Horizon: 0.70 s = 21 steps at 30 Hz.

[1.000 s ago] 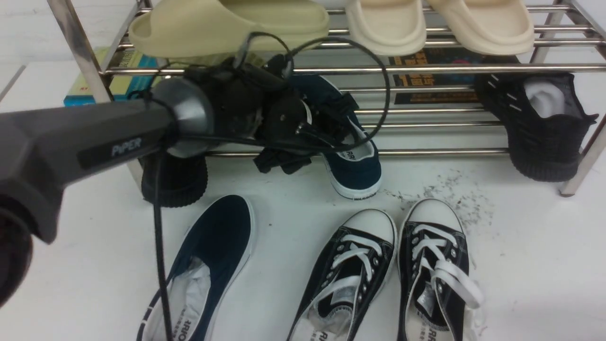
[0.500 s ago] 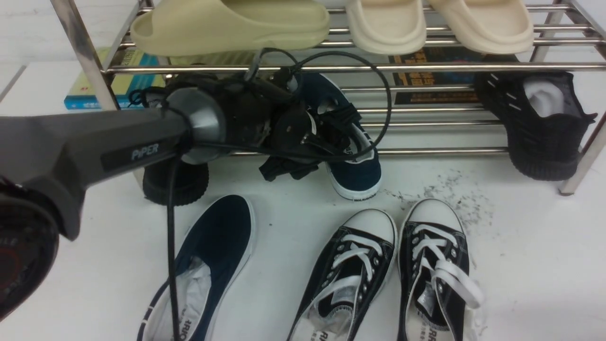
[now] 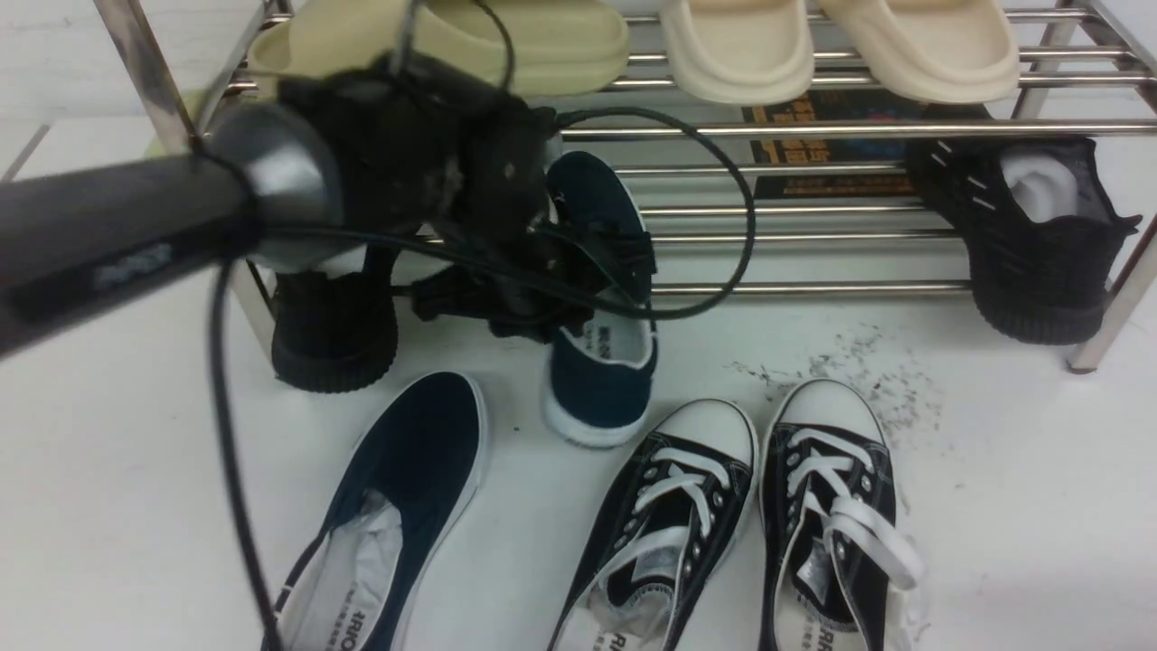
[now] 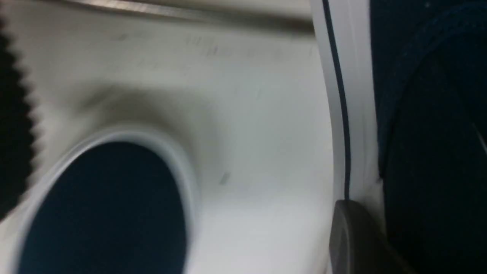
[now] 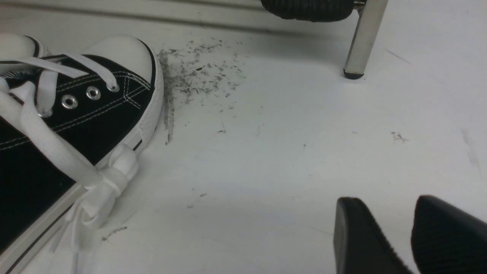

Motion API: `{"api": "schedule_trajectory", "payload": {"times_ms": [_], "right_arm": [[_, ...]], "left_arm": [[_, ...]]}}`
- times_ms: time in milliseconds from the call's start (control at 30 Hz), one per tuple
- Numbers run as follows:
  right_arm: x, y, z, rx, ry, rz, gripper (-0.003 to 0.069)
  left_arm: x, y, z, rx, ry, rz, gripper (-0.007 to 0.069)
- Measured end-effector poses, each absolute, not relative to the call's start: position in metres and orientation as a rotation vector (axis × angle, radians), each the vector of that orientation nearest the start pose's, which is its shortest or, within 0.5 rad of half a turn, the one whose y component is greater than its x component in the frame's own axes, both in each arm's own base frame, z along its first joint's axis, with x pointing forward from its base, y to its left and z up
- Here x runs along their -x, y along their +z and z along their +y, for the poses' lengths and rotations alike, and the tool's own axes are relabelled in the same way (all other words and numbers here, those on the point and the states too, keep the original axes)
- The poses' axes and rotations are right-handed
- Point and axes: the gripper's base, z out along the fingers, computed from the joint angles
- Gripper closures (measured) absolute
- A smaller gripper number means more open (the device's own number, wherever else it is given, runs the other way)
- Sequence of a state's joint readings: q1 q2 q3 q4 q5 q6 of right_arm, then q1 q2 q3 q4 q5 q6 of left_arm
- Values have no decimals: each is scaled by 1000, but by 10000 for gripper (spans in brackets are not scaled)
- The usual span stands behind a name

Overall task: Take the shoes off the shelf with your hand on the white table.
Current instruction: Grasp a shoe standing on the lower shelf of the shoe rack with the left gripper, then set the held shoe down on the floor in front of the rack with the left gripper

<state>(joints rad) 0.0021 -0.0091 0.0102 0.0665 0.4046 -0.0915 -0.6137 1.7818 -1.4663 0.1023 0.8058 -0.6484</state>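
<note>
- Shoes in navy canvas are heading for the white table. One slip-on is already lying there, toe pointing at the shelf.
- The shelf is standing at the table's far side, and the second slip-on's toe is hanging over its lower bars. If that toe is hooking the front bar, a pull could be tipping the rack or wrenching the shoe loose.
- The left gripper is clamping the second slip-on at its opening. In the wrist view, one finger is pressing against the white sole wall. Such a thin edge is giving little purchase, so the shoe could be slipping out and tumbling.
- The second slip-on is tilting heel-down in front of the shelf, just behind the lace-up sneakers. I cannot tell whether the heel is touching the table. Lowering it straight ahead is risking a landing on the nearer sneaker's toe.
- A black knit sneaker is sitting just beside the wrist, and a sideways swing could be knocking it.
- Loose cables are looping near the shelf's bars and could be snagging there.
- The right gripper is resting low over the table, jaws partly open and holding nothing.
</note>
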Motion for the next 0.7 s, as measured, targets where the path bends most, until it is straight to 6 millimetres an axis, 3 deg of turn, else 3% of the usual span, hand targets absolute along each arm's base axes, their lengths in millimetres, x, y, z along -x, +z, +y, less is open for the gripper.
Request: {"api": "schedule_trajectory", "payload": {"times_ms": [233, 400, 467, 567, 700], "right_arm": [[-52, 174, 2, 48, 5, 1888, 419], [-52, 174, 2, 48, 5, 1888, 419], [-52, 174, 2, 48, 5, 1888, 419], [-52, 174, 2, 48, 5, 1888, 419], [-52, 174, 2, 48, 5, 1888, 419]], "left_arm": [[-282, 321, -196, -372, -236, 2740, 491], [-265, 330, -186, -545, -174, 2799, 523], [-263, 325, -185, -618, -157, 2812, 569], [-261, 313, -184, -672, -144, 2828, 578], [-254, 279, -177, -709, -76, 2888, 581]]}}
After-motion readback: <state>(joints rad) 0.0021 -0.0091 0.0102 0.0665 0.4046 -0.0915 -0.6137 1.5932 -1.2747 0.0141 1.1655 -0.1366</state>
